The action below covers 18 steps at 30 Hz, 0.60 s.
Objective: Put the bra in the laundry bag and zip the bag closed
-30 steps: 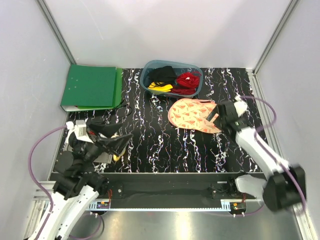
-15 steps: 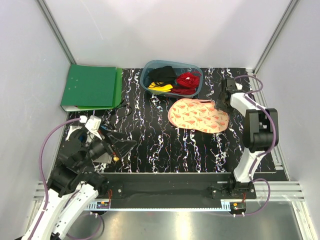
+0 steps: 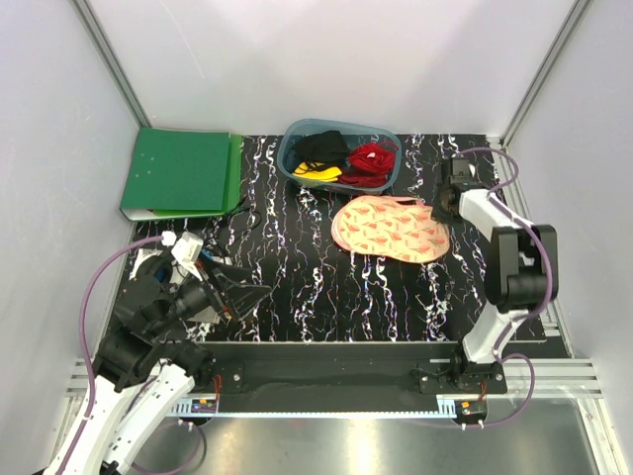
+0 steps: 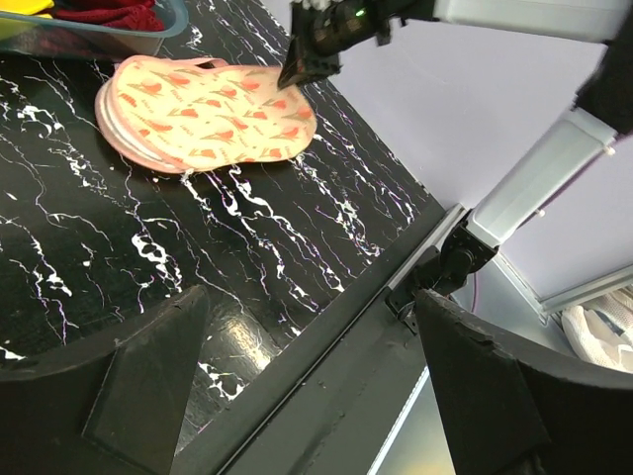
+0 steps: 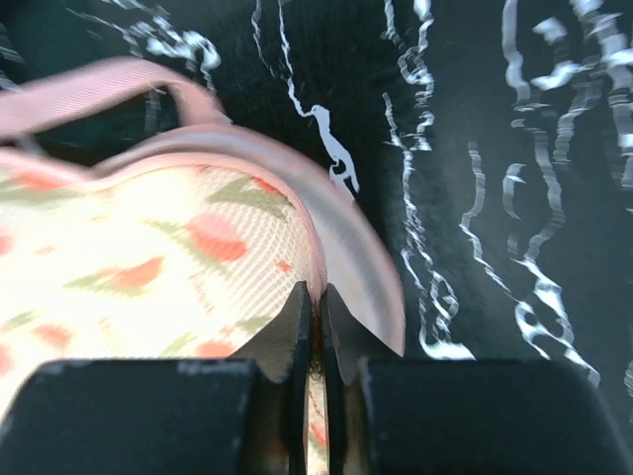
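Right fingers (image 5: pixel 305 312) are pinched together on the pink trim at the edge of the laundry bag (image 3: pixel 391 230). A thin strip of the rim is caught between the tips, on the bag's upper-right side in the overhead view. My read is that this hold is for peeling the top half open or working the zip. I can't make out a zip pull from here, and I can't tell whether the bag is zipped.

The bag lies flat on the bench (image 3: pixel 326 287), centre-right of the overhead frame, with its two halves stacked. In the right wrist view its pink loop (image 5: pixel 99 84) sits at upper left, clear of the grip.

Left fingers (image 3: pixel 237 287) are spread wide and hold nothing. They hang above the bench at lower left, well apart from the bag. They're angled toward it, probably so I can watch the bag from that wrist camera.

The bra (image 3: pixel 318 172) isn't in the bag yet. It's in the blue-grey tub (image 3: pixel 284 156) at upper centre, just beyond the bag, with a black garment (image 3: pixel 318 146) and a red garment (image 3: pixel 371 158) beside it. So the bag has to open first, and the pick comes after.

The risk is that a thin trim pinch slips, or drags the whole bag instead of parting it.

A green binder (image 3: pixel 178 170) at upper left is out of the way.
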Available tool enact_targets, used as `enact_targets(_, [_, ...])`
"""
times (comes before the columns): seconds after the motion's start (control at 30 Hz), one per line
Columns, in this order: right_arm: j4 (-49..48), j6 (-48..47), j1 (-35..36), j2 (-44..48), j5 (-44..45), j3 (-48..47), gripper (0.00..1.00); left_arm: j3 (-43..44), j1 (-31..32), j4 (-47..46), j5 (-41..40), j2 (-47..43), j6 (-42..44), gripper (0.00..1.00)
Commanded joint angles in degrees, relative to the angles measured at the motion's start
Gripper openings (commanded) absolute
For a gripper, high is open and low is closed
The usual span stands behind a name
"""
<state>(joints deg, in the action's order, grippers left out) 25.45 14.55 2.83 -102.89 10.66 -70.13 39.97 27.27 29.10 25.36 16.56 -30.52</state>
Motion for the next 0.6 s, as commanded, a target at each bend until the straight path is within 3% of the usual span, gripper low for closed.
enact_targets(0.0, [2.7, -1.6, 0.5, 13.1, 1.1, -0.5, 0.0, -0.1, 0.1, -0.8, 0.5, 1.9, -3.0, 0.89])
enact_targets(0.2, [5.4, 0.0, 10.6, 25.5, 1.1, 4.9, 0.0, -2.3, 0.1, -0.6, -2.2, 7.9, -9.8, 0.92])
enact_targets(0.33, [6.2, 4.3, 26.1, 31.5, 0.9, 11.7, 0.0, -3.6, 0.1, -0.5, -3.8, 10.5, -12.1, 0.92])
enact_targets(0.57, [-2.2, 12.4, 48.1, 39.2, -5.6, 23.5, 0.0, -4.6, 0.1, -0.7, -6.7, 9.3, -14.6, 0.91])
